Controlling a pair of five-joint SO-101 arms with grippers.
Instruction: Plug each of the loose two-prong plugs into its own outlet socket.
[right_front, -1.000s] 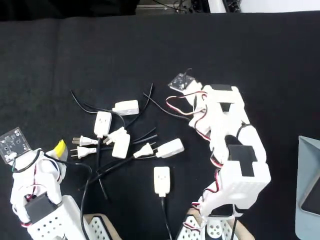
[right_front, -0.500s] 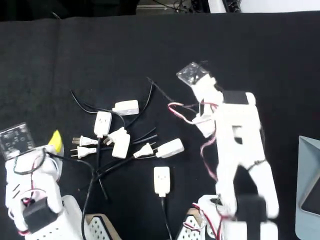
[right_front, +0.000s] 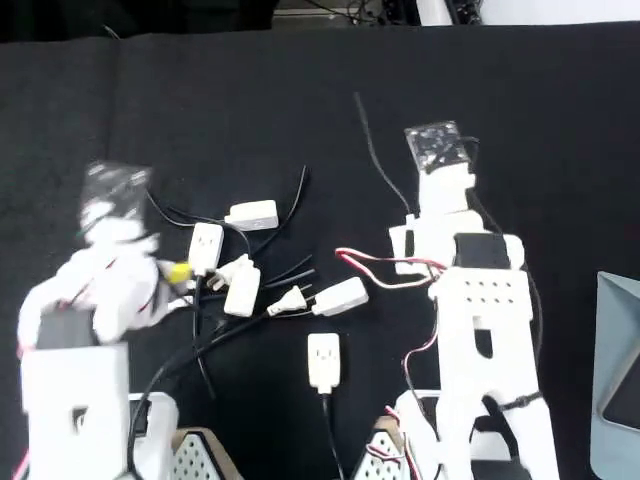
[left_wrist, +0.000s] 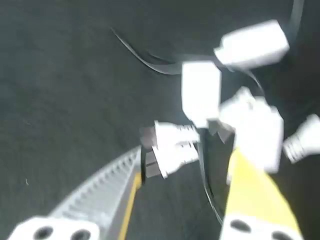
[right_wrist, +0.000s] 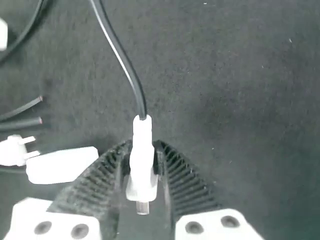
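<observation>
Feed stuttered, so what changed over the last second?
Left claw, open, swung in over the two loose plugs. Right claw, shut on a corded plug, rose straight up, cord following. The sockets stayed put.

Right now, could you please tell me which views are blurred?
High view: the left arm is smeared, the right arm crisp. Left wrist view: the loose plugs are blurred. Right wrist view: the plug in the right claw is sharp.

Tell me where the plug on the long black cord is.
In the right wrist view, the plug is clamped in the right gripper, over the black cloth, a white socket nearby.
</observation>
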